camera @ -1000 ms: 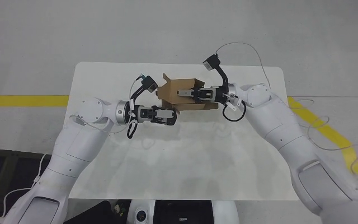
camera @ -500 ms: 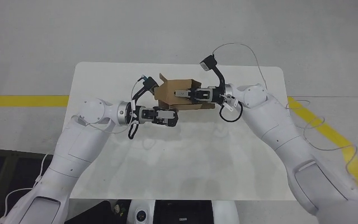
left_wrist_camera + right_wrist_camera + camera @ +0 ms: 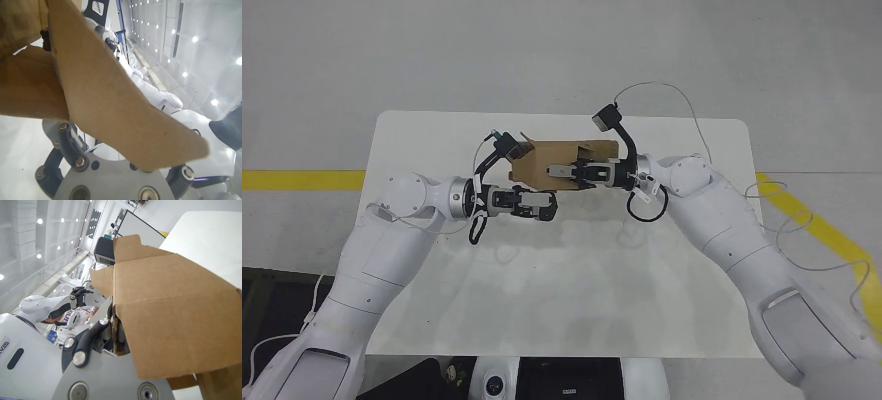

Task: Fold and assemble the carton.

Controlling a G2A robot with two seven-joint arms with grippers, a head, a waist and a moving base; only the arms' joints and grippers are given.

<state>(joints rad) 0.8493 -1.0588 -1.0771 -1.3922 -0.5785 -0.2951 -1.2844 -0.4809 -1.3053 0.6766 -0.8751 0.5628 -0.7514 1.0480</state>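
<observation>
Brown carton (image 3: 542, 163) is near the table's (image 3: 442, 300) far edge, midway across.

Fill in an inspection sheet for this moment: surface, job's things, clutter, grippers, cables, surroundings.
Surface: white table with rounded corners.
Job's things: one brown carton, partly folded with its flaps loose, held between the two arms over the table's far half.
Clutter: nothing seen.
Grippers: right gripper reaches into the carton and is shut on one wall. Left gripper sits at the carton's near side under a flap, and is open.
Cables: thin grey cable arcs above the right arm. Black cable loops hang at both wrists.
Surroundings: grey floor with a yellow floor line.
</observation>
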